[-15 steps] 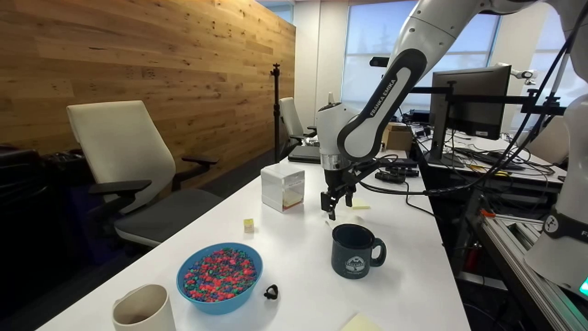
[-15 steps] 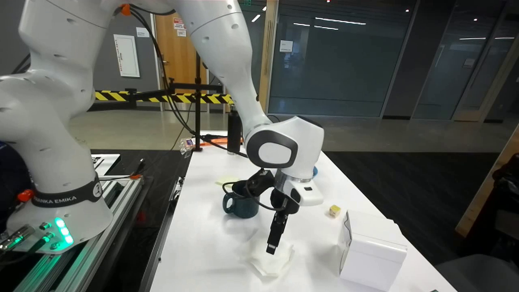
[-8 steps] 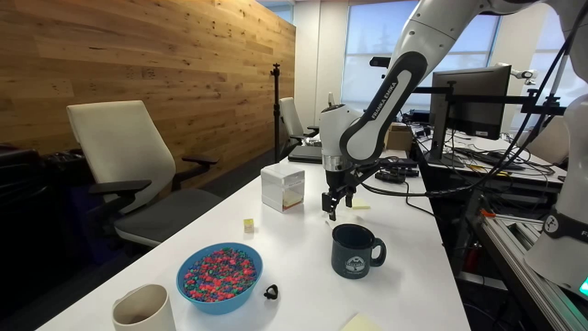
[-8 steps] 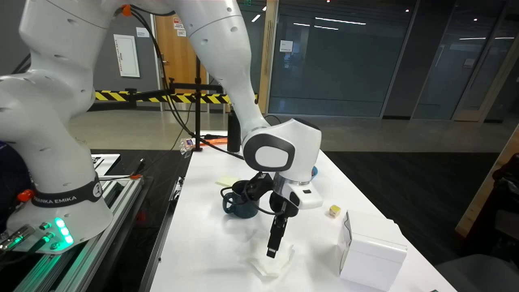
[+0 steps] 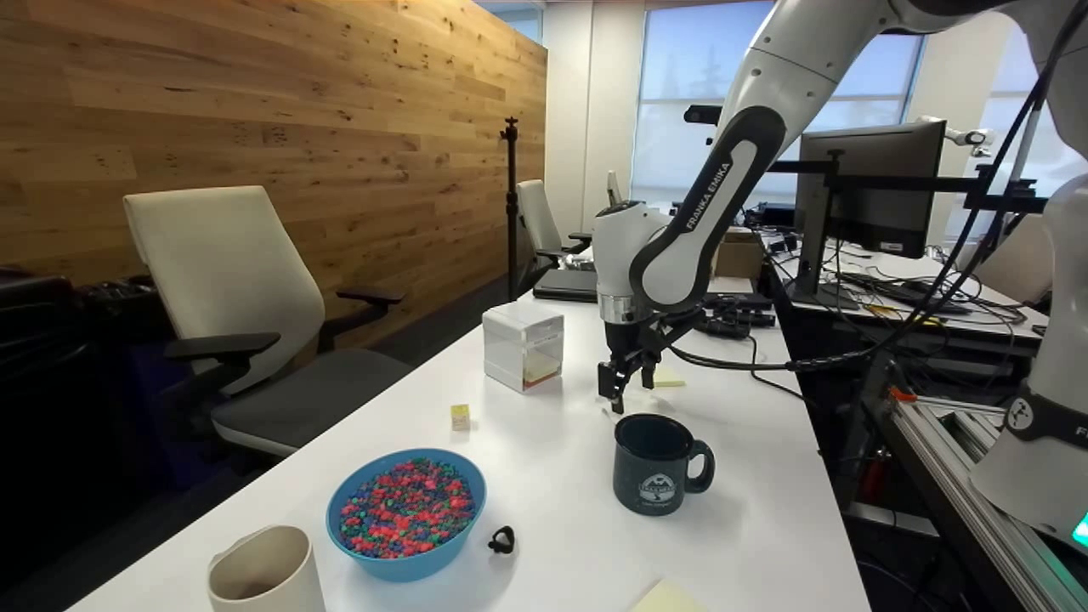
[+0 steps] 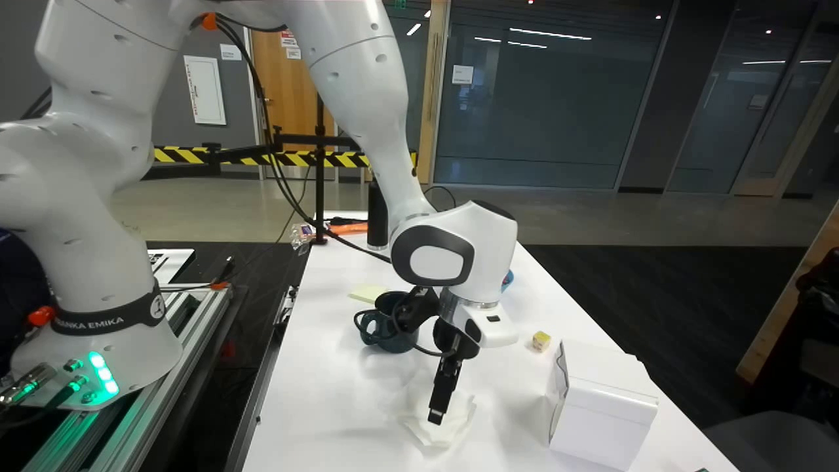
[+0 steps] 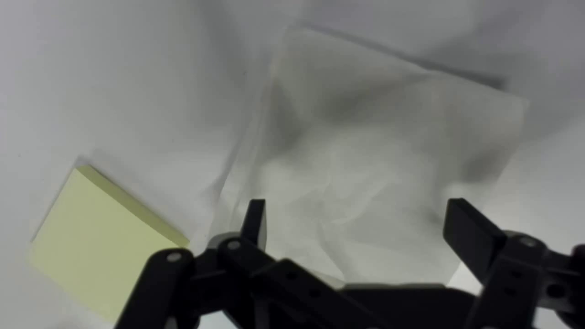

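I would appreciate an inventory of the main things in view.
Long table: 1, white, foreground.
Creased paper sheet: 1, white, on the table.
Handled mug: 1, dark green, on the table.
Square note pads: 2, yellow, the mug between them.
Round bowl: 1, blue, on the table.
Small pieces: many, red, blue, green, in the bowl.
Round cup: 1, cream, beside the bowl.
Small loop: 1, black, beside the bowl.
Square box: 1, white, on the table.
Small cube: 1, yellow, between bowl and box.
Office chairs: at least 2, cream, beside the table.
Robot arm: 1, white, over the table.
Open end effector: 1, black, above the sheet.
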`<action>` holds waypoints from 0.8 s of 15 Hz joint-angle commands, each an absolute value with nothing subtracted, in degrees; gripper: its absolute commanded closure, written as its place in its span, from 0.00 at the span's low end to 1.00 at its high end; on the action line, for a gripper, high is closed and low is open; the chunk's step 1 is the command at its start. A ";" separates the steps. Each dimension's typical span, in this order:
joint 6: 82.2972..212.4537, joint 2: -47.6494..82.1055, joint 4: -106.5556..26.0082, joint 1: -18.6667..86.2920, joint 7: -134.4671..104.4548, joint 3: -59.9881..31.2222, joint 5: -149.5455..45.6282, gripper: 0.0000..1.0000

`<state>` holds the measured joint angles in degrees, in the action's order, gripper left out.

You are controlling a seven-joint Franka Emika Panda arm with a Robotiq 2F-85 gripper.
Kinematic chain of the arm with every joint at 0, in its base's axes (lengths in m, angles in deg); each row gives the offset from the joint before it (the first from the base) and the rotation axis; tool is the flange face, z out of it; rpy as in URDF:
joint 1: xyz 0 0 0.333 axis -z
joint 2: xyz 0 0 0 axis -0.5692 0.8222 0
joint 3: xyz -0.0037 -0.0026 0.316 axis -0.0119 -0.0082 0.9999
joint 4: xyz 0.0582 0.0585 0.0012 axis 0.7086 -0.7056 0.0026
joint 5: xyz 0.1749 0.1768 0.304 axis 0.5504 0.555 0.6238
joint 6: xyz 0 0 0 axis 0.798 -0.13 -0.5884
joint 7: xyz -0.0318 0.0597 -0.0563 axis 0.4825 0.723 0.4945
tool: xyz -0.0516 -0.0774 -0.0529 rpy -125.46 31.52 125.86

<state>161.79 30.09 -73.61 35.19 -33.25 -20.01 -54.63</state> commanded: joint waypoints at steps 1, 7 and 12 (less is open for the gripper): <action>163.32 30.24 -74.07 35.17 -31.81 -19.66 -52.46 0.00; 163.58 30.36 -73.96 35.22 -31.62 -19.47 -52.19 0.29; 163.35 30.37 -73.81 35.15 -31.67 -19.61 -52.28 0.14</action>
